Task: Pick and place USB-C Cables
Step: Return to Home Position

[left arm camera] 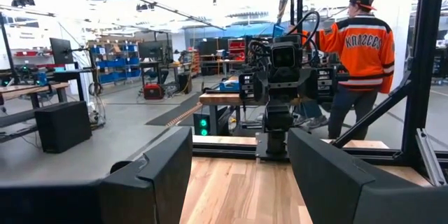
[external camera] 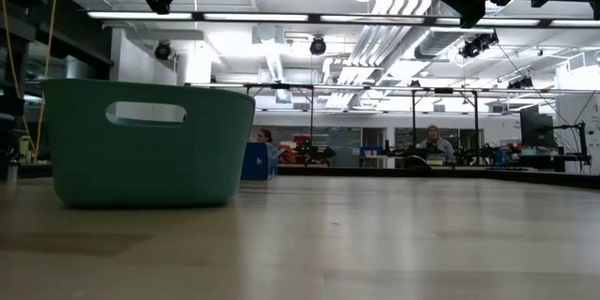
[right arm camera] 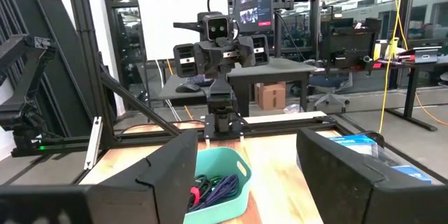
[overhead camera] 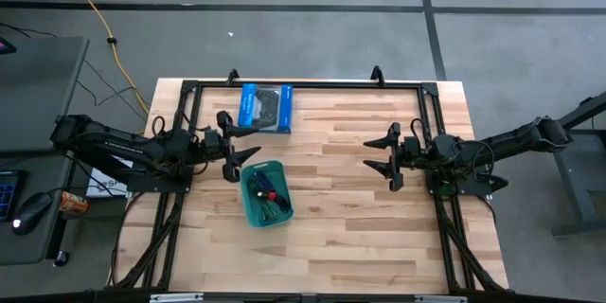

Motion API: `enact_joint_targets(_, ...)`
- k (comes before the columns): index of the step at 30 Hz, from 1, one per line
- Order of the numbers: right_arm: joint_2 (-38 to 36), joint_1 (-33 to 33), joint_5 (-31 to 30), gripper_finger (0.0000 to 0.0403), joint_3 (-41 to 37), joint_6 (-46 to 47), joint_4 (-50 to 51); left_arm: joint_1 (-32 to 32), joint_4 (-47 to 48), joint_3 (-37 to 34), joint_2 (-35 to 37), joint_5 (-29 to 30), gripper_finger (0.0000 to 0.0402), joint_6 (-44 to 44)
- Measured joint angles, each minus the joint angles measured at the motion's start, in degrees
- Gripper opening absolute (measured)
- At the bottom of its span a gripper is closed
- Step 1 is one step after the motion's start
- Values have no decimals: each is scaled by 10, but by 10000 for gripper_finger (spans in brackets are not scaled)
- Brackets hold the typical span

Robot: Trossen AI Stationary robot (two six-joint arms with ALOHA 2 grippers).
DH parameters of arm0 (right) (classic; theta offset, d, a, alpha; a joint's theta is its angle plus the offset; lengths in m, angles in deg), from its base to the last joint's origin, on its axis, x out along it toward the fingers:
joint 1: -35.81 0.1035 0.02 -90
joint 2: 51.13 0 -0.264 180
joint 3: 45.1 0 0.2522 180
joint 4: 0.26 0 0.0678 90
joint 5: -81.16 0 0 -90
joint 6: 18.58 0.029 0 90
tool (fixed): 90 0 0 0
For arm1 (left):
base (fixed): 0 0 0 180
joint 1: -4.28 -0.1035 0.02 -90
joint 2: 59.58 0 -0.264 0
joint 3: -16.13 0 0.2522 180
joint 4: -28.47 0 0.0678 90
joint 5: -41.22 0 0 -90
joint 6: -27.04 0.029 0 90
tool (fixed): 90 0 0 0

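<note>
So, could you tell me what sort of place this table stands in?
Probably a robotics lab or workshop: exposed ceiling pipes, more framed benches behind, and a person seated at one.

The left arm and right arm are matte black, cable-draped, ending in blocky wedge fingers.

Butcher-block table sits on grey concrete floor w/ dark seams. Yellow cord runs on floor off table's far-left corner. Grey desk w/ mouse is left of table. Strip lights & white pipes overhead. Person in orange jersey stands beyond table.
</note>
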Motion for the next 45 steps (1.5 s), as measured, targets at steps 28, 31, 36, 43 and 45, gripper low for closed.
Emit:
enact_joint_targets(28, 0, 0, 0, 236, 0, 4, 0, 0, 406, 0, 385, 92, 65, 42)
enact_joint_targets(31, 0, 0, 0, 236, 0, 4, 0, 0, 428, -23, 448, 92, 11, 32)
enact_joint_targets(36, 0, 0, 0, 236, 0, 4, -5, -1, 361, -87, 442, 84, 3, 25)
enact_joint_targets(43, 0, 0, 0, 236, 0, 4, -4, -4, 354, -146, 449, 28, 0, -39)
enact_joint_targets(45, 0, 0, 0, 236, 0, 4, -4, -3, 357, -154, 450, -5, 0, -50)
